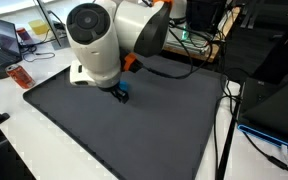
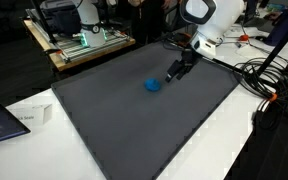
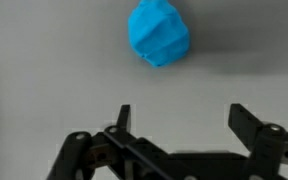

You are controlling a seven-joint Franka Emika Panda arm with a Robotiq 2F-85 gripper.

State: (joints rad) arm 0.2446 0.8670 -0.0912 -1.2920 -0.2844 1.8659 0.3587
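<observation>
Near the middle of a dark grey rectangular mat (image 2: pixel 134 130), a small bright-blue faceted lump (image 3: pixel 159 33) lies on its own. My claw (image 3: pixel 181 118) stands wide open just beside it, its black fingers (image 3: pixel 124 115) spread apart with only bare mat between them. The lump sits ahead of the fingertips, roughly in line with the gap and clear of both. I grip nothing.

In an exterior view the claw (image 2: pixel 176 70) slants down toward the lump (image 2: pixel 153 85) from the side of the mat's far edge, near it but apart. In an exterior view from behind my white arm (image 1: pixel 94 40), the bulky wrist joint hides most of the claw, and only a sliver of the lump (image 1: pixel 124 97) shows beneath it.

The mat covers most of a white table (image 2: pixel 246 150). Off the mat, a small orange-red can (image 1: pixel 20 76) lies on the table by one corner, and an open laptop (image 1: pixel 6 40) stands behind it. A small white box (image 2: pixel 36 114) rests beside another edge, and black cables (image 2: pixel 269 92) trail across the table past the mat. A rack of equipment lit green (image 2: pixel 84 38) stands beyond the far edge.
</observation>
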